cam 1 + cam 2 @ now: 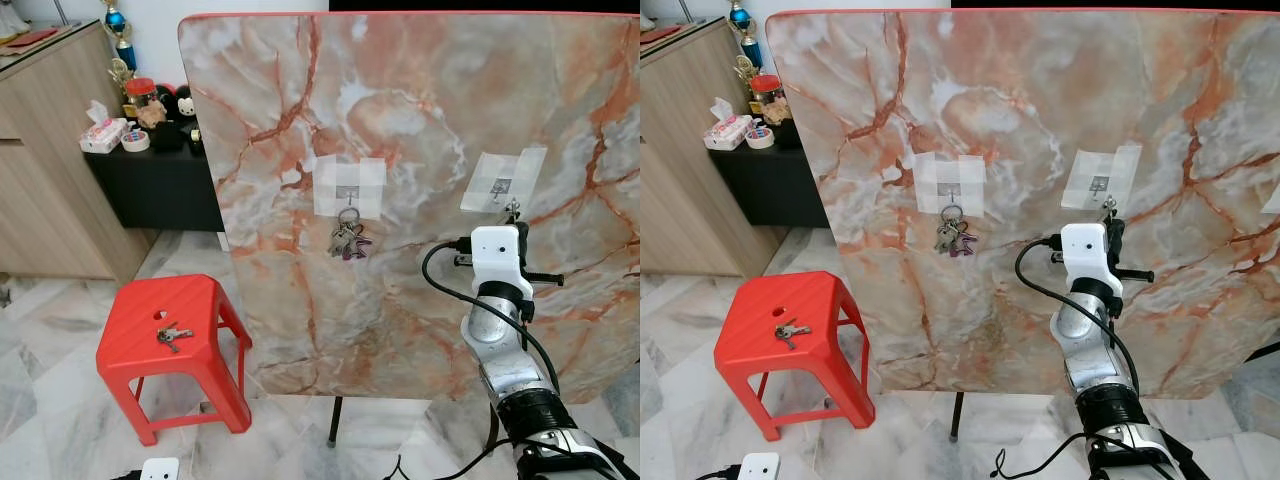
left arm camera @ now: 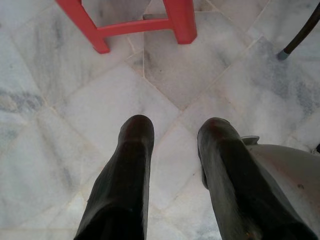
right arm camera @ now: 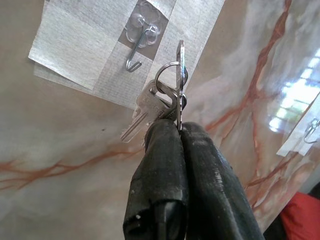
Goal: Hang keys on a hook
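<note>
My right gripper (image 3: 176, 127) is shut on a bunch of silver keys (image 3: 160, 95), holding its ring just below and beside a small metal hook (image 3: 136, 50) taped to the upright marble board (image 1: 420, 150). In the left eye view that hook (image 1: 503, 186) sits right above my raised right wrist. Another key bunch (image 1: 347, 238) hangs from the taped hook to the left. A third bunch (image 1: 172, 335) lies on the red stool (image 1: 150, 345). My left gripper (image 2: 172, 132) hangs open over the floor near the stool's legs.
A wooden cabinet (image 1: 50, 170) and a black low table (image 1: 160, 180) with toys and a tissue pack stand at the left behind the stool. A further taped hook (image 3: 312, 127) sits farther along the board. The floor is marble tile.
</note>
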You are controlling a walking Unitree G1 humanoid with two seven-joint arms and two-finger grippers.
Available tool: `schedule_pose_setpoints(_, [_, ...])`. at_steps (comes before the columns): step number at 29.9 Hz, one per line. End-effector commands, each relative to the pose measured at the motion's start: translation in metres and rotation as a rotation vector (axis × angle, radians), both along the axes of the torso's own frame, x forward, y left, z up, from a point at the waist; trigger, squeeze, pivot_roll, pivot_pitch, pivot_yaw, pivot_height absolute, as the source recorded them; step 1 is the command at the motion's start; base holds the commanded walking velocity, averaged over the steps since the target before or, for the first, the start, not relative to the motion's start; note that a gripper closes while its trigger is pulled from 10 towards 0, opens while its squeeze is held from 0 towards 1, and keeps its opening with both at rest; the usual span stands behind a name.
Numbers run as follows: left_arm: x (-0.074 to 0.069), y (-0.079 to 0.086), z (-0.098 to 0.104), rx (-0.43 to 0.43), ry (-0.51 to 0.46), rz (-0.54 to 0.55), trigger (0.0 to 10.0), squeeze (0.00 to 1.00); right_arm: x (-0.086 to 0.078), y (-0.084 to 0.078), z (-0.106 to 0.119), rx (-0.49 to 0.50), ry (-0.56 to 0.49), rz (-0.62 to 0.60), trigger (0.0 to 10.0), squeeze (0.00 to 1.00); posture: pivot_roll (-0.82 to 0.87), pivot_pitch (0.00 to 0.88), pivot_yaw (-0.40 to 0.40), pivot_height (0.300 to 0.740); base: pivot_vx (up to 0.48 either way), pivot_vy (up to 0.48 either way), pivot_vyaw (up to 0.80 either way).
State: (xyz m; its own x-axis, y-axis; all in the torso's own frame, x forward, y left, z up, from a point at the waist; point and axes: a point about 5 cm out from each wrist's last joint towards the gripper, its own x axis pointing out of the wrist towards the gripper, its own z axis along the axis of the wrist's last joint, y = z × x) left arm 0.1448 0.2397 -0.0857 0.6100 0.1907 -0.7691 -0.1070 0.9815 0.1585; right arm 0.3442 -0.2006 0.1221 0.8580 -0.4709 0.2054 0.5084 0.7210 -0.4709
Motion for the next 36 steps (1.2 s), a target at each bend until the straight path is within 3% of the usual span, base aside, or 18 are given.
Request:
schedule_pose_setpoints(1, [-0.005, 0.000, -0.002, -0.001, 0.024, -0.013, 10.0, 0.00, 0.003, -0.001, 0.003, -0.021, 0.009, -0.006, 10.0, 0.00, 0.06, 0.000, 0.003, 0.740, 0.000, 0.000, 0.00])
schedule_pose_setpoints(36, [-0.002, -0.004, -0.002, -0.010, 0.015, -0.014, 10.0, 0.00, 0.015, 0.004, 0.006, -0.053, 0.057, 0.005, 10.0, 0.00, 0.06, 0.000, 0.000, 0.740, 0.000, 0.000, 0.00])
